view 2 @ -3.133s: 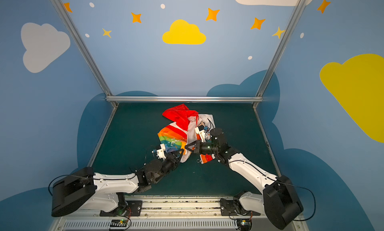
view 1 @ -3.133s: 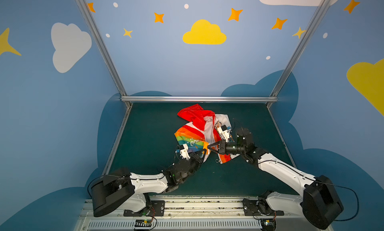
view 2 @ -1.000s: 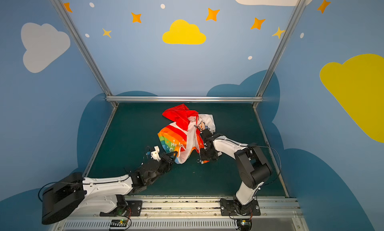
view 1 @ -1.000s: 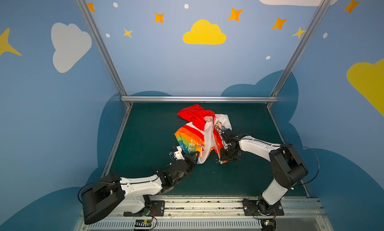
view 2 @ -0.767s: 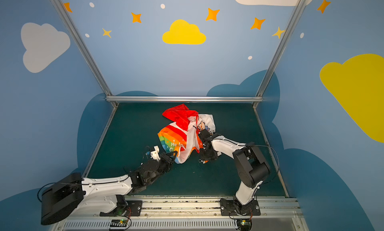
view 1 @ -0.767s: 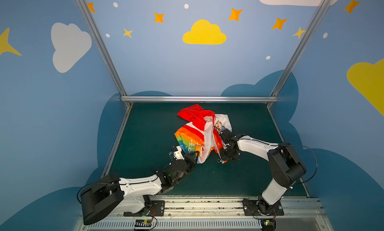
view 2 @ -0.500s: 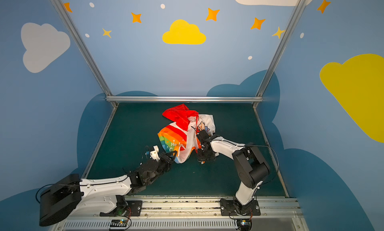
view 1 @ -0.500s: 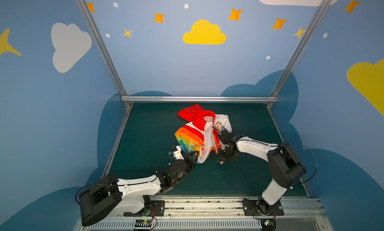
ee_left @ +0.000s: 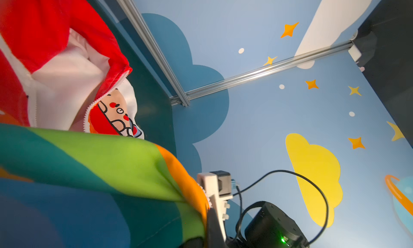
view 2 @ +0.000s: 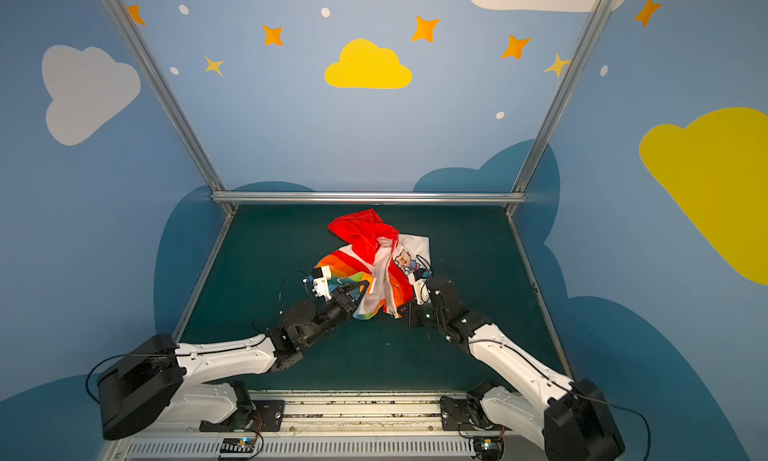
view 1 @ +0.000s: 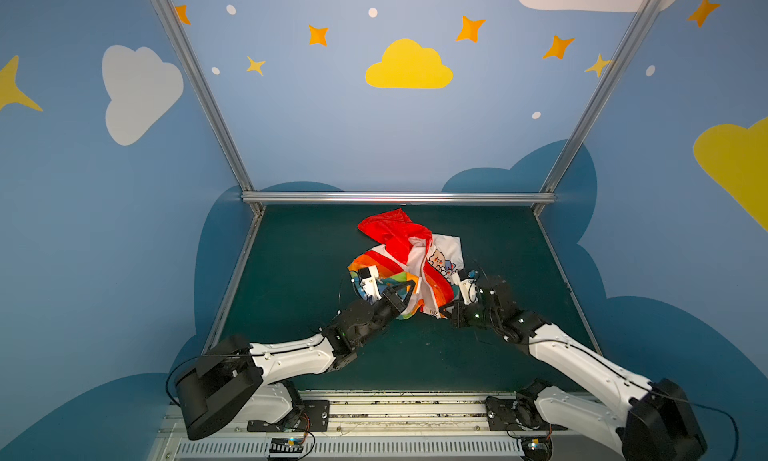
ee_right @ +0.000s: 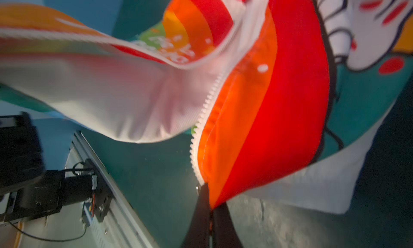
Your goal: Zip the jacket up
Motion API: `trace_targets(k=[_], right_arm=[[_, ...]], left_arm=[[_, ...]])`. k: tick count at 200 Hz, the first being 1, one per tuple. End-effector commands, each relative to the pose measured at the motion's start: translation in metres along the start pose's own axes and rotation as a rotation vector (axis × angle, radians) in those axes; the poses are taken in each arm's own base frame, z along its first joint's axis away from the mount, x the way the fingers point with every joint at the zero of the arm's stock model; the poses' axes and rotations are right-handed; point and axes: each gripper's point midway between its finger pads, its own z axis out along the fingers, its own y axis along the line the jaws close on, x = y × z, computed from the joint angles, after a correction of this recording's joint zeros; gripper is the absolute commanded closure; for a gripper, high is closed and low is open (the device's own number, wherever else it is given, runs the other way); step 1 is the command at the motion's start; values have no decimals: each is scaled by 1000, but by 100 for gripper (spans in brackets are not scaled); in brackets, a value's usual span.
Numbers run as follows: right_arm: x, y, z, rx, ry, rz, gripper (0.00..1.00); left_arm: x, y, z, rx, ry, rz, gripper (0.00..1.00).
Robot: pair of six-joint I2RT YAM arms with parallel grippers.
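Because the right claw (ee_right: 210,202) is pressed shut on the zipper (ee_right: 202,121) edge's lowest corner, and the left claw (view 1: 409,292) seemingly on the rainbow panel (ee_left: 100,157), thin fabric could be tugged free. Beyond them, the jacket (view 1: 415,255) is left bunched mid-desk (view 1: 299,272), so its teeth could be misaligned.

The rainbow-striped jacket (view 1: 409,263) lies crumpled, unzipped, its red hood (view 1: 388,230) farthest back.
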Motion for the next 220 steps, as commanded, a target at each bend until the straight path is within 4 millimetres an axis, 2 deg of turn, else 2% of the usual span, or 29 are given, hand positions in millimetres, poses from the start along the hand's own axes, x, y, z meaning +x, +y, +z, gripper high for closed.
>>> trace_targets(k=[1, 14, 29, 56, 66, 83, 92, 117, 165, 220], right_arm=[[-75, 23, -36, -28, -415, -206, 100], [-100, 38, -66, -48, -614, -302, 100], [-116, 56, -94, -77, -765, -416, 100], [-129, 85, -118, -174, -839, -496, 100], [-131, 95, -123, -233, -845, -480, 100], [-135, 112, -131, -334, -842, -442, 100], [-136, 119, -133, -381, -835, -426, 100], [-133, 133, -134, -489, -797, -397, 100], [-134, 147, -149, -569, -786, -355, 100], [-153, 168, -186, -681, -882, -300, 100]], left_arm=[[-15, -29, 3, 109, -48, 58, 97], [-21, -36, 4, 127, -74, 80, 97], [-28, -49, 5, 159, -104, 133, 97], [-37, -85, 7, 258, -161, 272, 97], [-42, -93, 7, 282, -195, 278, 97], [-47, -117, 2, 395, -258, 352, 97], [-50, -118, 4, 397, -271, 325, 97], [-33, -148, 6, 493, -233, 509, 97], [-23, -183, 2, 570, -273, 670, 97], [-21, -234, -19, 663, -391, 862, 97]])
